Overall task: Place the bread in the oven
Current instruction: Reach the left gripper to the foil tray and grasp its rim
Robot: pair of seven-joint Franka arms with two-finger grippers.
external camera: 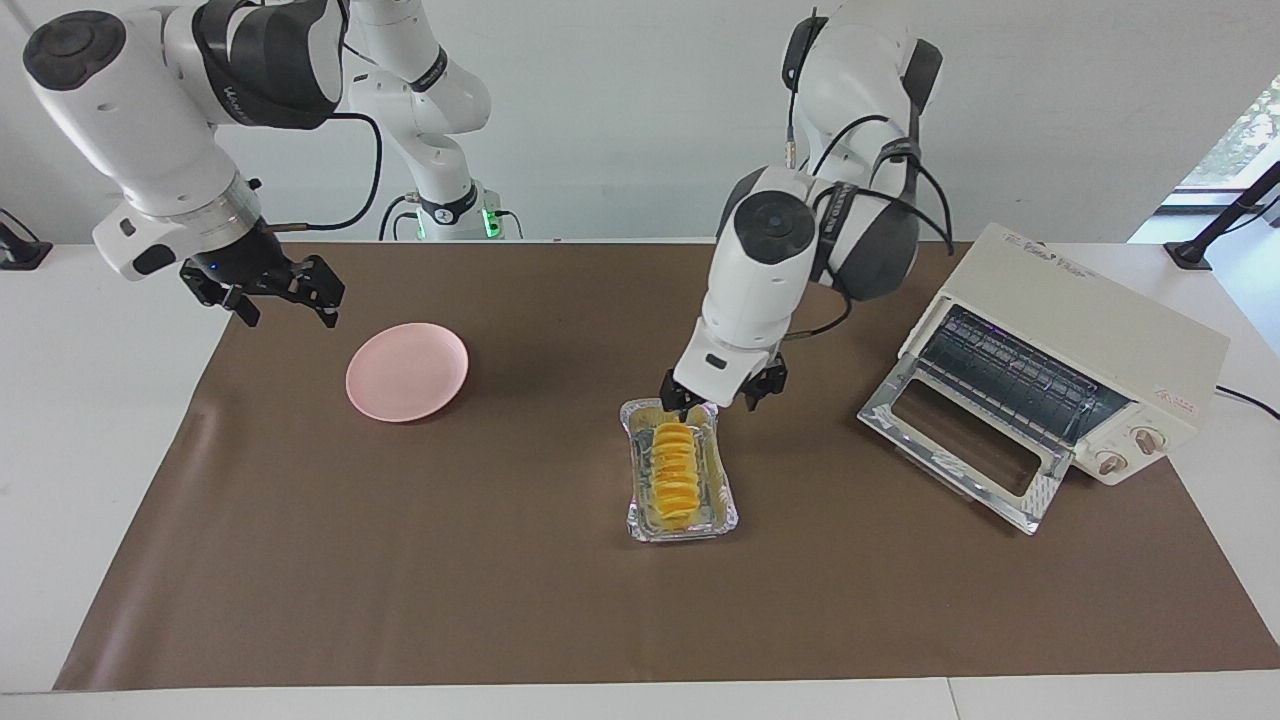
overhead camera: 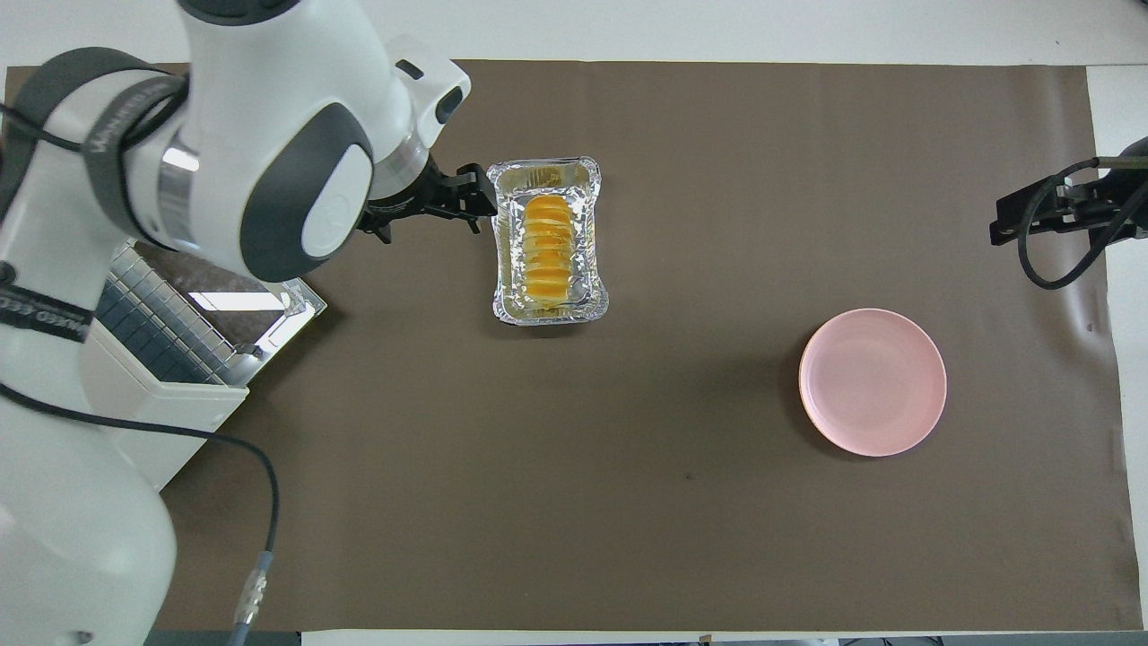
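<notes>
The bread (external camera: 673, 478) (overhead camera: 545, 247), a ridged yellow-orange loaf, lies in a crinkled foil tray (external camera: 722, 500) (overhead camera: 593, 184) at the middle of the brown mat. The cream oven (external camera: 1090, 340) (overhead camera: 152, 422) stands at the left arm's end, its glass door (external camera: 960, 440) (overhead camera: 224, 301) folded down and the rack showing. My left gripper (external camera: 716, 403) (overhead camera: 471, 199) hangs open high above the tray's oven-side edge, holding nothing. My right gripper (external camera: 287, 300) (overhead camera: 1040, 215) is open and raised over the mat's edge at the right arm's end.
A round pink plate (external camera: 406, 371) (overhead camera: 872, 381) sits bare on the mat toward the right arm's end. The left arm's bulk covers part of the oven in the overhead view. A cable (overhead camera: 260, 502) trails near the oven.
</notes>
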